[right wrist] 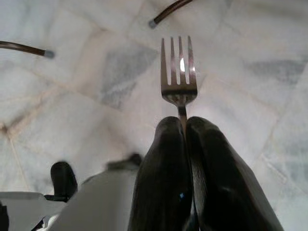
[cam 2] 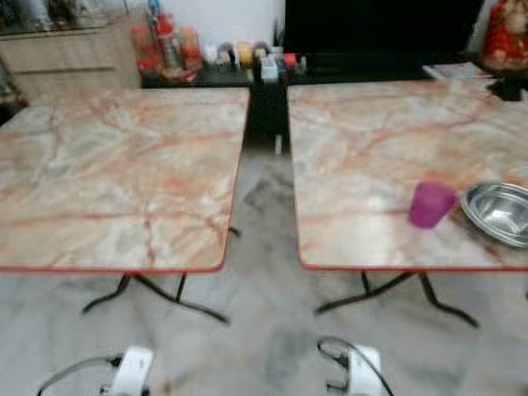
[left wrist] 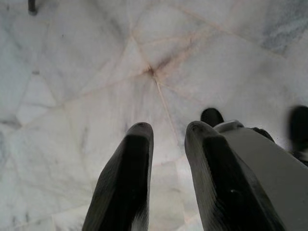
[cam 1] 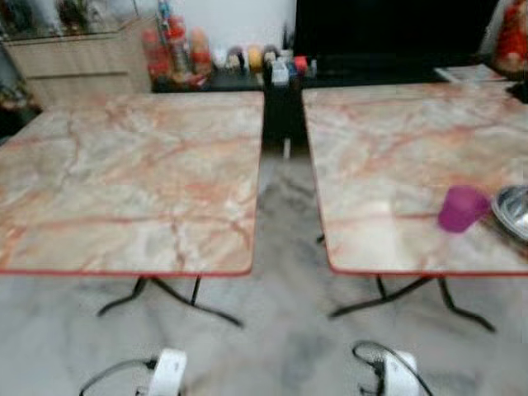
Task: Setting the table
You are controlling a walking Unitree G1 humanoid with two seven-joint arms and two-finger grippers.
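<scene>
1. Fork (right wrist: 178, 77): a metal fork is pinched by its handle between the pressed-together fingers of the right gripper (right wrist: 185, 126); its tines project beyond the fingertips, above the pale marble floor (right wrist: 96, 115).
2. Left gripper (left wrist: 168, 132): its two black fingers are spread slightly with nothing between them, and are pointed down at the same floor.
3. Table legs: two dark leg ends (right wrist: 47, 54) are seen on the floor beyond the fork.
4. Right table (cam 1: 388, 157): a marble-patterned top with a red edge is set ahead; a purple cup (cam 1: 462, 208) stands near its front edge, just beside a steel bowl (cam 2: 500, 212).
5. Left table (cam 1: 132, 173): a matching top is placed beside it, a gap lying between the two.
6. Background: a wooden cabinet (cam 1: 74, 58) and a low dark shelf of blurred small items (cam 1: 247, 62) are ranged along the far wall.
</scene>
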